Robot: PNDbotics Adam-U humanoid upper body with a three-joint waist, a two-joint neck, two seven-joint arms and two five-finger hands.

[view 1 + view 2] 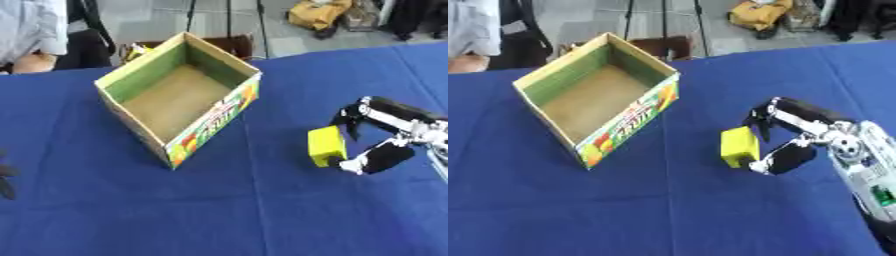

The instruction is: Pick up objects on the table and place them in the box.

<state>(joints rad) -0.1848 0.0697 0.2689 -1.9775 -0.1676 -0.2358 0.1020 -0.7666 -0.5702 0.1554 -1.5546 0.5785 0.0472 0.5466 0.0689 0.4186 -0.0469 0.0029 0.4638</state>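
Blue cloth covers the desk [105, 210], and on it, right of centre, a small yellow block [326, 145] stands between the curled fingers and thumb of the right hand [798, 135], which pinch its right side; it looks light, stiff and flat-faced, so opposite faces seem the best hold, though smooth sides might slip. Well apart to its left sits the open cardboard box [131, 75], its printed side showing fruit pictures and lettering too blurred to read. At the left edge, a dark part of the left hand [5, 180] shows; its fingers cannot be made out.

Black, silver-jointed right hand [798, 135]
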